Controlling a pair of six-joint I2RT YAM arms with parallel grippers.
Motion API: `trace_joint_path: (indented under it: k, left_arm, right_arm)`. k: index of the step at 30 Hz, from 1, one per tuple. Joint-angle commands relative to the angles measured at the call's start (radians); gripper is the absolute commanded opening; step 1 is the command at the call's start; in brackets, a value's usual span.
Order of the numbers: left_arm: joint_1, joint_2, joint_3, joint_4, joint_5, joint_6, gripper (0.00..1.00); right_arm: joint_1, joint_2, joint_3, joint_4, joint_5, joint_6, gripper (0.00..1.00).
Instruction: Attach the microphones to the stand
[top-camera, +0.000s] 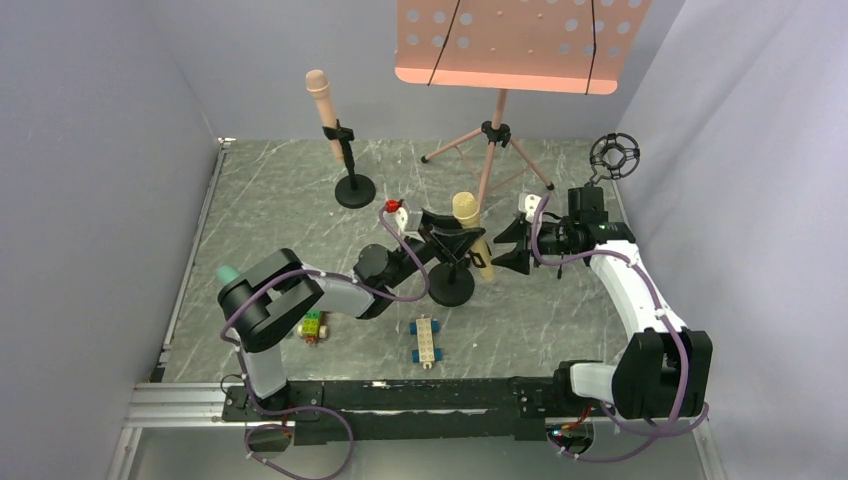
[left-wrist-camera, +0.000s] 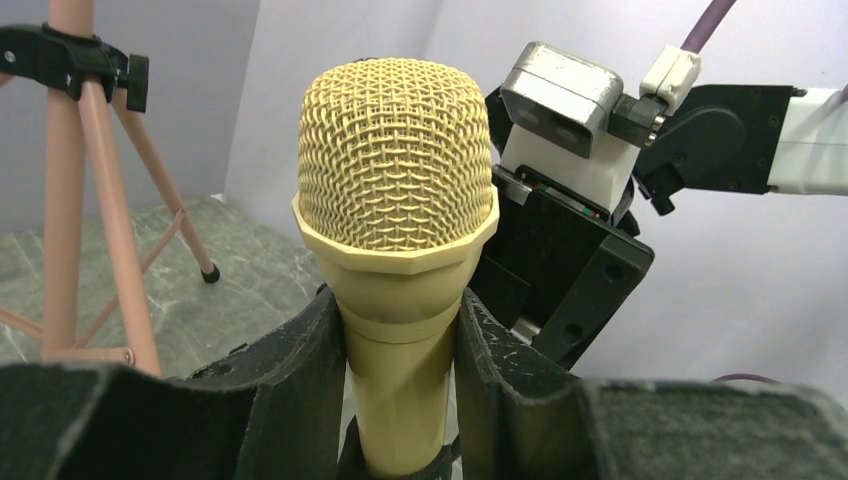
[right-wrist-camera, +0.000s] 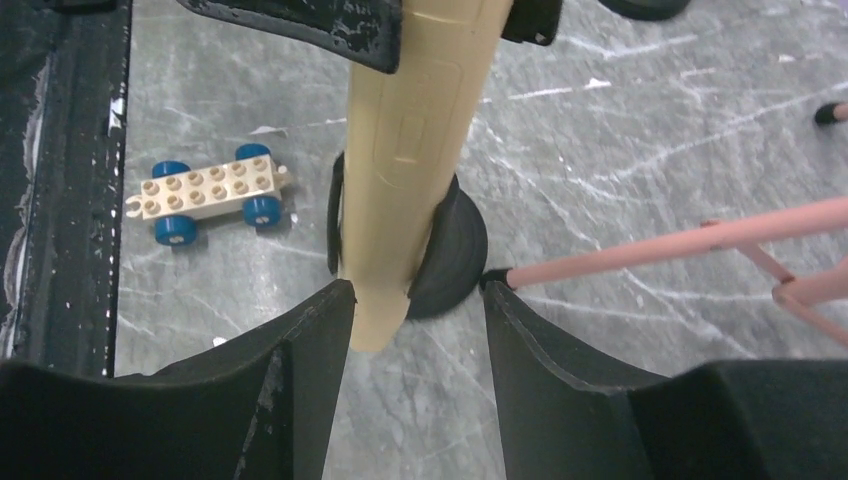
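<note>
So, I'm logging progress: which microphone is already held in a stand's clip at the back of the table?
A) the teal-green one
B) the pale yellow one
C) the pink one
C: the pink microphone stands in the clip of the black round-base stand at the back, while the pale yellow microphone is in the left gripper.
</note>
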Motion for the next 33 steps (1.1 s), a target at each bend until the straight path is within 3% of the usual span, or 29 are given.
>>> trace_joint_path:
  k: [1, 27, 29, 33]
  left_arm:
    - [0.001, 0.041, 0.008, 0.012, 0.013, -0.003, 0.00]
    - [-0.016, 0.177, -0.057, 0.071, -0.029, -0.038, 0.00]
    - [-0.016, 0.163, -0.067, 0.074, -0.040, -0.032, 0.09]
    - [-0.016, 0.069, -0.057, -0.019, -0.052, 0.012, 0.56]
  right_arm:
    - [-0.063, -0.032, -0.003, -0.047, 0.017, -0.054, 0.56]
    - [-0.117, -0.042, -0.011, -0.073, -0.041, -0.072, 0.58]
    - [-0.119, -0.039, -0.011, -0.077, -0.042, -0.075, 0.58]
    - [-0.119, -0.038, -0.009, -0.084, -0.045, -0.079, 0.58]
